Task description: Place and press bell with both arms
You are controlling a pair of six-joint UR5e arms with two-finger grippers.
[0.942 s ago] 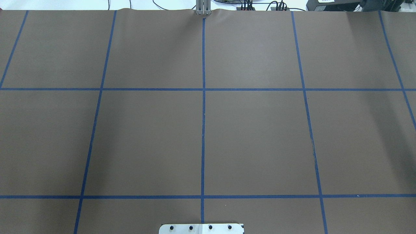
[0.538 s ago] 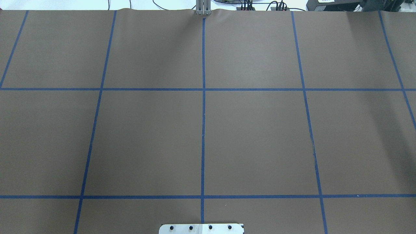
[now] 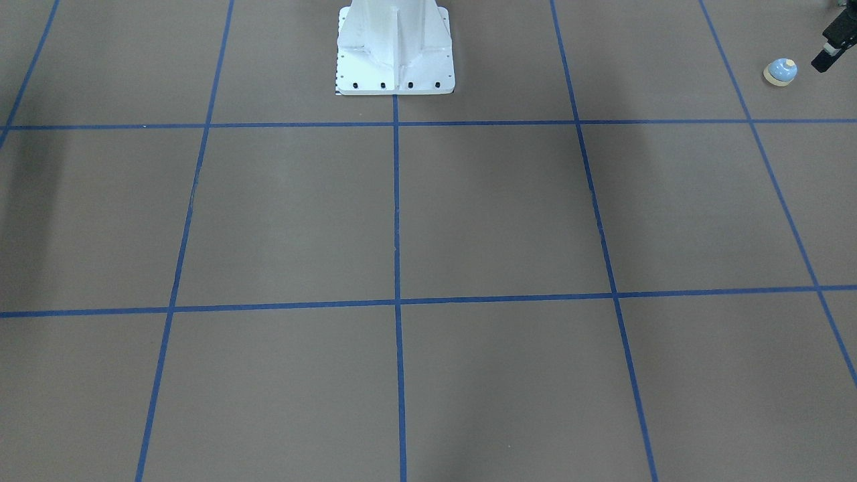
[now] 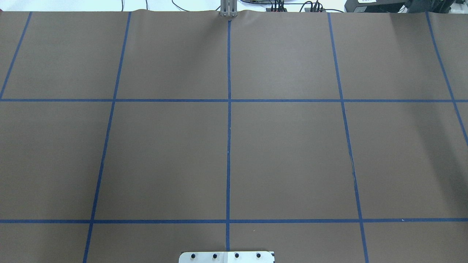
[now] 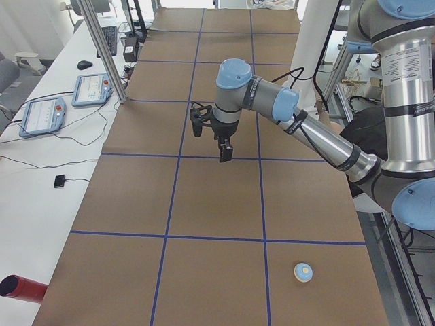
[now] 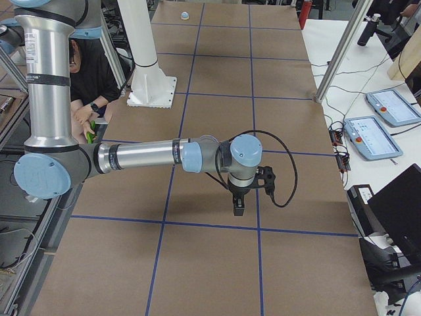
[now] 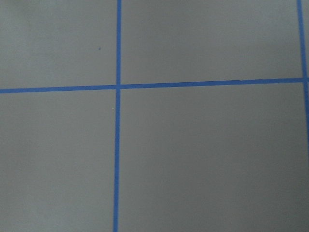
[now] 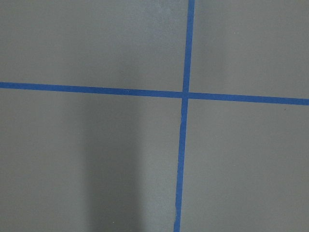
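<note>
The light-blue bell (image 3: 780, 71) with its cream button stands upright on the brown table cover near the robot's left end; it also shows in the exterior left view (image 5: 303, 272) and far off in the exterior right view (image 6: 185, 14). My left gripper (image 5: 224, 155) hangs high above the table, apart from the bell; only a black tip of it (image 3: 829, 52) shows at the front view's edge, so I cannot tell whether it is open or shut. My right gripper (image 6: 237, 209) hangs above the table's other half; I cannot tell its state. Both wrist views show only taped cover.
The white pedestal (image 3: 395, 53) stands at the robot's side of the table. A metal post (image 4: 228, 9) stands at the far edge. Teach pendants (image 5: 44, 114) lie on the side bench, and a red cylinder (image 5: 20, 288) lies near its end. A person (image 6: 92, 79) sits behind the robot.
</note>
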